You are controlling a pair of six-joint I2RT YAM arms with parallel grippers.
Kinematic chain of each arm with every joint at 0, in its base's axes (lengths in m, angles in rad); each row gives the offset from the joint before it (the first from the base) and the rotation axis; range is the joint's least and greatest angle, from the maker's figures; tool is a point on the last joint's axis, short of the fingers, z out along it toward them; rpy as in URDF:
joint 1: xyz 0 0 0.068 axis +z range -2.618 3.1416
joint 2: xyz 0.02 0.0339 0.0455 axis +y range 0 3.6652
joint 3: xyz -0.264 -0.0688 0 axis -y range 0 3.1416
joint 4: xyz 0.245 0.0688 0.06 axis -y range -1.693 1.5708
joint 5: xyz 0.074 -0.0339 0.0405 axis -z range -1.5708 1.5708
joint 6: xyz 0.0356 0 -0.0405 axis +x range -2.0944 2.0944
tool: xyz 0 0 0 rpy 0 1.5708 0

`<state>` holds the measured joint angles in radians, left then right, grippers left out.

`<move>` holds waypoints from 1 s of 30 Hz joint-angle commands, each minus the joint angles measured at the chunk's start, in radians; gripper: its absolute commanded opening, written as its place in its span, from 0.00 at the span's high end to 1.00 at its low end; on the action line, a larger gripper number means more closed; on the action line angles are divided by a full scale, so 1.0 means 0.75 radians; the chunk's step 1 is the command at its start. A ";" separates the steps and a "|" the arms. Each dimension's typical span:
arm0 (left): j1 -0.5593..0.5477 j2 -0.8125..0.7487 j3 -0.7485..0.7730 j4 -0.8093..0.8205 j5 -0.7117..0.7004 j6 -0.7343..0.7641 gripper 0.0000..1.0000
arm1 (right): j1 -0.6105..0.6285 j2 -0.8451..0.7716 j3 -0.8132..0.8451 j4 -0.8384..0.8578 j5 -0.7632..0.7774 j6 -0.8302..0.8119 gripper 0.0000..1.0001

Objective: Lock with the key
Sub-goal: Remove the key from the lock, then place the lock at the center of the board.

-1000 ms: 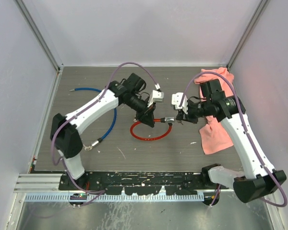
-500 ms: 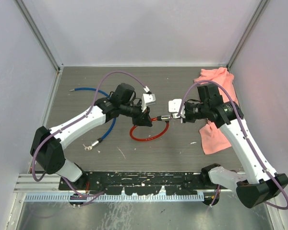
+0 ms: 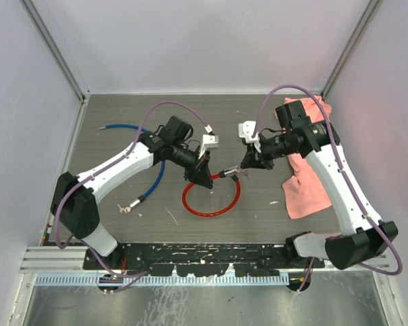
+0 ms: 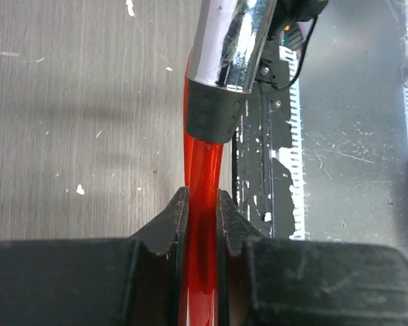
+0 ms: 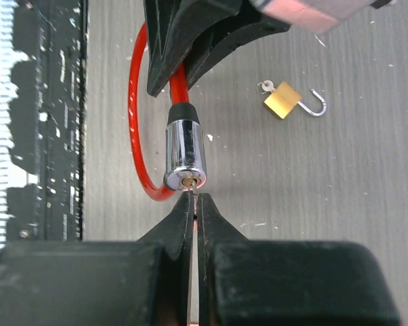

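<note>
Left fingers [image 4: 164, 221] are nearly shut and clamp the red cable lock [image 4: 202, 170] from both sides, the red cable squeezed in the narrow gap between them; the grip sits just behind the black collar of the chrome lock cylinder [image 5: 185, 155], which sticks out past the fingertips and is held up off the bench [image 3: 122, 112]; the rest of the cable hangs down and lies as a loop on the bench near the middle, between the two arms; right fingers [image 5: 180, 214] are pressed fully together, tips right at the end face of the cylinder, in line with its brass keyhole; a thin sliver of metal, the key [image 5: 193, 196], shows pinched between the tips and touches the keyhole; most of the key is hidden by the fingers, how deep it sits in the keyhole cannot be told; in the top view both arms reach inward and meet over the bench centre, left from the left side, right from the right side, fingers facing each other with the cylinder between them; a small brass padlock [image 5: 285, 100] with its shackle swung open lies flat on the bench, apart from the cable lock; a pink cloth [image 3: 304, 193] lies crumpled on the right side of the bench, partly under the right arm; a blue cable [image 3: 122, 125] curves across the left side, passing under the left arm.
</note>
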<state>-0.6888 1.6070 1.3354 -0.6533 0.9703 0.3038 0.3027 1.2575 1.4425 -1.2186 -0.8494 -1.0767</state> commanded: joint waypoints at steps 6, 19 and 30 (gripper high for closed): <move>-0.045 -0.124 -0.031 -0.221 -0.513 -0.072 1.00 | -0.009 -0.008 0.163 0.016 -0.092 0.244 0.99; 0.069 -0.190 -0.051 -0.121 -0.122 -0.180 1.00 | -0.098 -0.179 -0.289 0.590 0.221 0.522 0.99; 0.182 0.161 -0.018 1.002 -0.283 -1.339 1.00 | -0.458 0.155 -0.686 1.404 0.215 1.400 0.99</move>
<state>-0.5663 1.5482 1.1507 -0.2394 0.8192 -0.3531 0.0227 1.3342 0.9127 -0.4774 -0.7471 -0.3321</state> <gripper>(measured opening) 0.129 0.050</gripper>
